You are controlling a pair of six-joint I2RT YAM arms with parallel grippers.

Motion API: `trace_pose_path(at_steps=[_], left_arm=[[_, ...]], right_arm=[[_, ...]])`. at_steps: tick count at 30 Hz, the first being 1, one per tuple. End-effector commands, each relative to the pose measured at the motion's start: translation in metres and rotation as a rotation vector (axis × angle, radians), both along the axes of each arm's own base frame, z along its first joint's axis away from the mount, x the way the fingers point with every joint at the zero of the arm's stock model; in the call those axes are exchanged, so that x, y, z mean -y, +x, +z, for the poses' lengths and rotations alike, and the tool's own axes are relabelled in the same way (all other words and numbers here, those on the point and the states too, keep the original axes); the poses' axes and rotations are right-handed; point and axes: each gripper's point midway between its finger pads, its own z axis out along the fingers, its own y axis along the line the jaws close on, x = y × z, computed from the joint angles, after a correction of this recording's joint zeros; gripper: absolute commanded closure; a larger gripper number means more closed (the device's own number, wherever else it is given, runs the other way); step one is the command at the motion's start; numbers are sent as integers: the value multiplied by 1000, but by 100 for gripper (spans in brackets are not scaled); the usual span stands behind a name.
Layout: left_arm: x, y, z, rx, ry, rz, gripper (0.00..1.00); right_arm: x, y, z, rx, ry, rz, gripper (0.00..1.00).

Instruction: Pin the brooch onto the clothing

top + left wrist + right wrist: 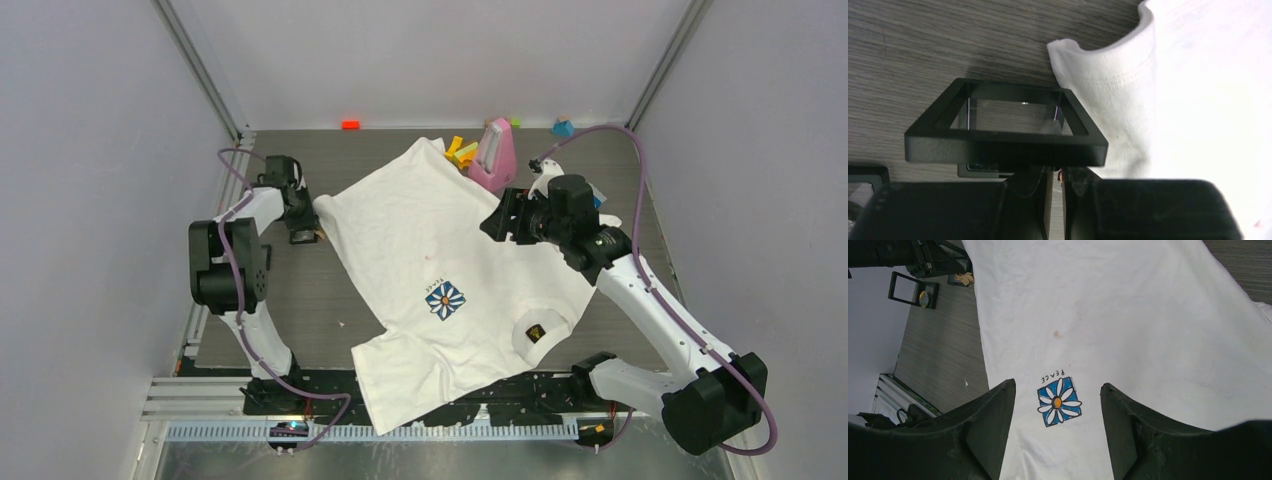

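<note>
**Operator:** Claw status?

**Technician:** Left gripper (1058, 173): jaws nearly together, with only a narrow slit between them. A tiny speck (1060, 175) sits in the slit, and I cannot tell whether it is gripped. Right gripper (1057, 388): jaws wide apart, holding nothing, above the daisy print (1059, 402).

**Operator:** Locations and heading?

**Technician:** The shirt (440, 240) lies flat across the worktop (300, 320). Its long axis runs diagonally, with the hem (372, 172) toward the far left corner and the label (535, 333) toward the near right corner. One sleeve (400, 400) overhangs the near edge. A small tan piece, probably the brooch (967, 278), lies near the left edge, just beside the hem corner at the left gripper's tip. It is too small to read its heading.

**Operator:** Hazards?

**Technician:** The jaws may pinch the hem along with the brooch, or miss the brooch. The frame (998, 145) beside the fingers may be knocked. Nothing holds the cloth down, so it may slide during pinning.
</note>
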Motion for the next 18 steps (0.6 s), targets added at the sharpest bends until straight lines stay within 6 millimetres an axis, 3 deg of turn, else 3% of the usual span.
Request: trace_pose_path(at_steps=[1, 5, 12, 18], left_arm=[[4, -9, 21, 33, -25, 7, 90], [6, -12, 34, 67, -39, 15, 99], [23, -24, 63, 130, -129, -2, 100], [66, -51, 122, 309, -325, -151, 100]], right_arm=[[-3, 7, 9, 37, 24, 0, 32], [-3, 7, 7, 32, 23, 0, 32], [-4, 6, 9, 36, 29, 7, 32], [-21, -12, 16, 40, 98, 128, 26]])
